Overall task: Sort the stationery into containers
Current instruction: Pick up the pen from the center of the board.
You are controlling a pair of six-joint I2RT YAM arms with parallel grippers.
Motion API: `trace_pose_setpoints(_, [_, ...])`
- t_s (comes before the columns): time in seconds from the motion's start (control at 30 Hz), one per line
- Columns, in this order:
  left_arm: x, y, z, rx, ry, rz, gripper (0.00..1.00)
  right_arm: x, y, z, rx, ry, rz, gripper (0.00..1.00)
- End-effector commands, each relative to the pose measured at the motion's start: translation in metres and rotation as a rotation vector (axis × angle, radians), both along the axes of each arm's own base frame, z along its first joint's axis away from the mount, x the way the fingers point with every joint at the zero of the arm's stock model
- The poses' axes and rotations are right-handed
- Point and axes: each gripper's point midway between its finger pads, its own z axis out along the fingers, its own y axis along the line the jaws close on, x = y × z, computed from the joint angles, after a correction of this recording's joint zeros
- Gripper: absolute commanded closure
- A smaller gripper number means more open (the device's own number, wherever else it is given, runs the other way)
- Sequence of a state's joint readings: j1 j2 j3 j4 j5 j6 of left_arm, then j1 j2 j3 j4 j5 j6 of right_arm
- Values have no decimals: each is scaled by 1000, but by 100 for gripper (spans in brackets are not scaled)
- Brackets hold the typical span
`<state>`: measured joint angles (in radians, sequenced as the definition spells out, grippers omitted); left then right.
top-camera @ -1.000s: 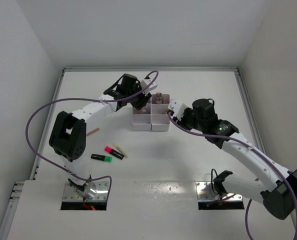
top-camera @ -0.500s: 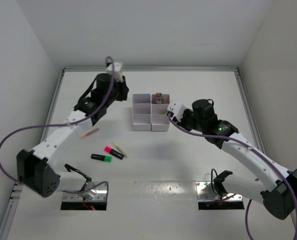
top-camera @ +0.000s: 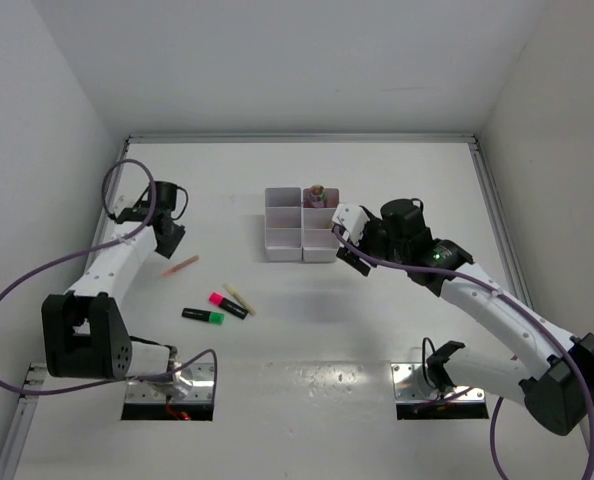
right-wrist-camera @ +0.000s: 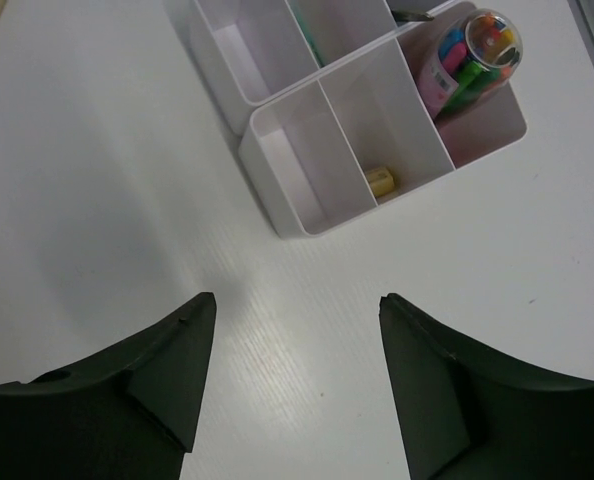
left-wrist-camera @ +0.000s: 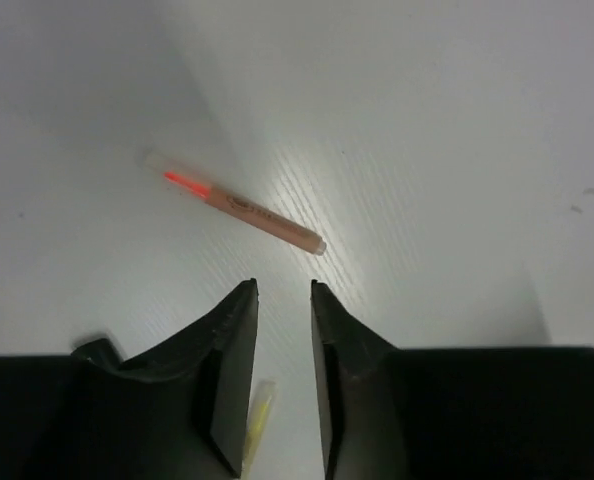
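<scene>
A thin peach stick [left-wrist-camera: 237, 205] with an orange tip lies on the white table, just ahead of my left gripper [left-wrist-camera: 282, 288]. That gripper's jaws are open by a narrow gap with nothing between them. In the top view the left gripper [top-camera: 170, 243] hovers just behind the peach stick [top-camera: 180, 265]. The white six-compartment tray [top-camera: 282, 252] stands mid-table. My right gripper [top-camera: 347, 250] is at the tray's front right corner, wide open and empty. The right wrist view shows the tray [right-wrist-camera: 307, 215] holding a small yellow eraser [right-wrist-camera: 380, 181] and a clear tube of coloured pieces [right-wrist-camera: 467, 55].
A pink highlighter [top-camera: 227, 303], a green highlighter [top-camera: 204, 316] and a thin tan stick [top-camera: 240, 298] lie together on the table, in front of the tray and to its left. A pale yellow sliver [left-wrist-camera: 260, 420] shows beside my left finger. White walls enclose the table.
My left arm swung away from the tray to the far left and now hangs over the peach stick. My right gripper opened wider beside the tray.
</scene>
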<state>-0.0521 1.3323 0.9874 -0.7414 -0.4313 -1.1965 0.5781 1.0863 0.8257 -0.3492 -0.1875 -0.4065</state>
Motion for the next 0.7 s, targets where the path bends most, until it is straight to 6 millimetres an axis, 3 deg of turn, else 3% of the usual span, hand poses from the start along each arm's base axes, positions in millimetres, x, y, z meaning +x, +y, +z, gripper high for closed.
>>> trace_pose_setpoints(0.0, [-2,3,-10,-125,-17,127,69,3,7,16,52,-26,4,35])
trace_pose_setpoints(0.07, [-6,-1,-27,-183,20,149,80,3,7,16,52,-26,4,35])
trace_pose_setpoints(0.13, [-4,1,-39,-220,26,199,80,2,6,12,47,-18,4,35])
trace_pose_setpoints(0.27, [-5,-2,-56,-272,45,249,58,3,7,14,52,-26,4,35])
trace_pose_setpoints(0.4, [1,0,-62,-275,44,286,57,3,7,14,52,-26,4,35])
trace_pose_setpoints(0.5, [6,7,-62,-256,39,314,48,1,6,13,52,-26,4,33])
trace_pose_setpoints(0.67, [4,16,-70,-254,61,370,48,1,6,13,52,-26,4,33])
